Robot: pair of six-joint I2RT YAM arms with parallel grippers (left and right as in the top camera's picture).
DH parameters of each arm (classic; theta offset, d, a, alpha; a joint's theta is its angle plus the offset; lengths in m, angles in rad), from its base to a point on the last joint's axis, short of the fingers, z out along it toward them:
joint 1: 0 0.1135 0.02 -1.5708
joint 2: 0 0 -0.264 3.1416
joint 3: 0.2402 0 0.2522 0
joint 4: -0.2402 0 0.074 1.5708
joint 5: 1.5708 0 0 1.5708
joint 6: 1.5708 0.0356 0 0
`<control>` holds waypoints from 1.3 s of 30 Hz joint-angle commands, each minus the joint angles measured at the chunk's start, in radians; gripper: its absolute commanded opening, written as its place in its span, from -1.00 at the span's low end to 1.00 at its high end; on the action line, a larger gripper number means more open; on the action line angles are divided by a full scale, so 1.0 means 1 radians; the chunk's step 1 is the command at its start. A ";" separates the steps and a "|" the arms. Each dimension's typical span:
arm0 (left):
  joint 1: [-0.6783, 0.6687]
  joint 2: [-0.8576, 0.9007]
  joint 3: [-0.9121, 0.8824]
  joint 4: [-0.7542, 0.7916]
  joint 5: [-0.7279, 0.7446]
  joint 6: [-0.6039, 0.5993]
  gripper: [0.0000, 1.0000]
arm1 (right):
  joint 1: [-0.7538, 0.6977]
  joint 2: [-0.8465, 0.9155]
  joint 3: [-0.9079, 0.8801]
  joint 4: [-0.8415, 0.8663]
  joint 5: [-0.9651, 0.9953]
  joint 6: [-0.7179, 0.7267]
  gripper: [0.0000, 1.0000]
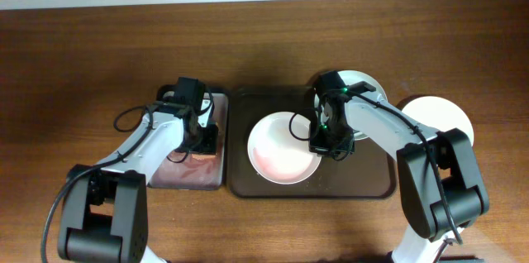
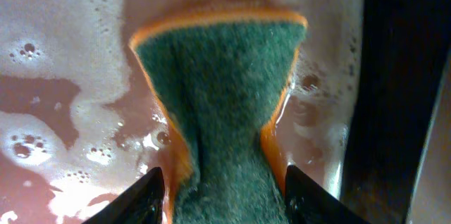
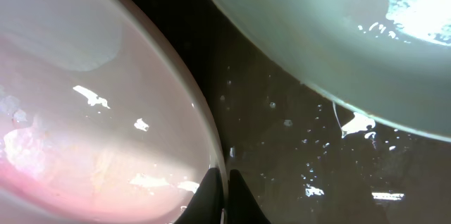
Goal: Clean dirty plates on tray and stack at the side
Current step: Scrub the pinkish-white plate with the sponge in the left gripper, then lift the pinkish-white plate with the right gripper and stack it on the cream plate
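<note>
A white plate (image 1: 277, 151) with a pink smear lies in the left half of the dark brown tray (image 1: 364, 187). My right gripper (image 1: 321, 143) is shut on its right rim; the right wrist view shows the fingers (image 3: 224, 185) pinching the edge of this plate (image 3: 91, 111). A second plate (image 1: 368, 85) sits at the tray's back right, partly under my right arm, and also shows in the right wrist view (image 3: 317, 41). A third plate (image 1: 442, 116) lies on the table right of the tray. My left gripper (image 2: 224, 196) is shut on a green and orange sponge (image 2: 222, 90).
The sponge hangs over the smaller narrow tray (image 1: 190, 176), left of the big tray, whose pinkish inside holds foamy water (image 2: 63, 76). The big tray's floor is wet (image 3: 282, 146). Bare wooden table (image 1: 83, 64) lies all around.
</note>
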 commanded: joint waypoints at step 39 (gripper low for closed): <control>-0.003 0.010 0.007 -0.035 -0.037 0.000 0.75 | 0.491 -0.373 0.062 0.043 1.282 -0.087 -0.92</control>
